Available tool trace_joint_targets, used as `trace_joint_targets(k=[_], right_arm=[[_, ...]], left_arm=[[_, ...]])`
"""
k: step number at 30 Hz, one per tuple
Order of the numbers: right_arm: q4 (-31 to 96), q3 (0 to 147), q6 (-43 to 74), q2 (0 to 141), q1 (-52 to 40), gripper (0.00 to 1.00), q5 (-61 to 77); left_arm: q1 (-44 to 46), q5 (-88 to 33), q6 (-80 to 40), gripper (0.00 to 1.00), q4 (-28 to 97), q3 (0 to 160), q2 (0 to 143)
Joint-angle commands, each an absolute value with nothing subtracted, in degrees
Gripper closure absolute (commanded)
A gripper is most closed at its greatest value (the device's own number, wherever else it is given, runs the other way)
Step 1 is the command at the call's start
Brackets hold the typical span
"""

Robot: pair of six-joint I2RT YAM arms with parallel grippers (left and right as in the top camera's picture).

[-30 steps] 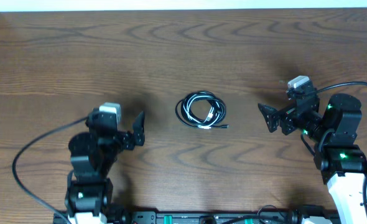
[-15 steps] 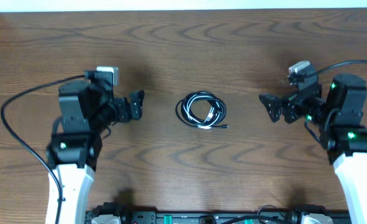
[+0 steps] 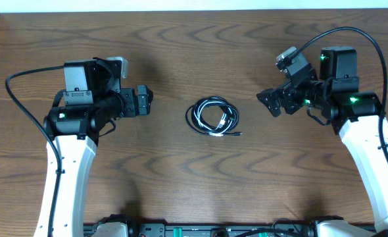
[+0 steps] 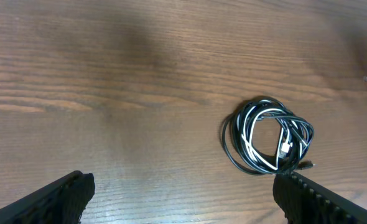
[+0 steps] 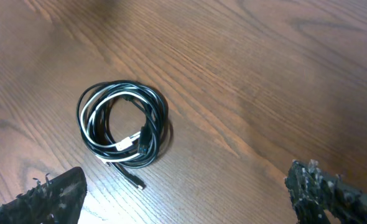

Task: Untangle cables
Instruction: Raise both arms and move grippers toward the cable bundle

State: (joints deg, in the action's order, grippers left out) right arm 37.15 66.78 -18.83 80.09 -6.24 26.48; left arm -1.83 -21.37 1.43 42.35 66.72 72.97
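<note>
Jaws spread; thin black-white cables point(image 3: 212, 117) coiled on woodgrain table point(image 3: 194, 52).

black and white cables point(image 3: 213, 116), brown wood-grain table point(image 3: 194, 46)

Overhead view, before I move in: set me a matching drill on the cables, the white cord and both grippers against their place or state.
1. cables
2. white cord
3. left gripper
4. right gripper

A. open, on the bundle's right, clear of it
B. threaded through the black loops
C. one coiled bundle between both grippers
D. open, on the bundle's left, clear of it

Pairs: 1-C, 2-B, 3-D, 4-A.
</note>
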Motion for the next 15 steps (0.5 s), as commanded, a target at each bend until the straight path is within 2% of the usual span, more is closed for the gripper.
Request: trace_joint_targets(k=[1, 7, 9, 11, 15], right_arm=[[37.1, 67.9, -16.3, 79.8, -6.5, 0.01, 29.2], [36.1, 67.9, -9.2, 79.8, -6.5, 0.01, 32.5], [35.4, 67.9, -6.8, 79.8, -6.5, 0.11, 29.6], [35.1, 67.9, -2.8, 79.8, -6.3, 0.14, 25.6], [35.0, 67.9, 1.7, 79.8, -5.6, 0.19, 20.9]], left_arm=[[-1.8, -25.3, -1.8, 0.02, 44.8, 67.7, 72.9], [-0.6, -28.5, -2.4, 0.02, 44.7, 67.7, 73.9], [1.3, -27.8, -3.2, 0.00, 44.5, 67.7, 75.6], [3.7, -24.5, -6.2, 0.01, 44.1, 67.7, 78.1], [9.5, -19.9, -12.2, 0.12, 39.1, 67.7, 85.5]])
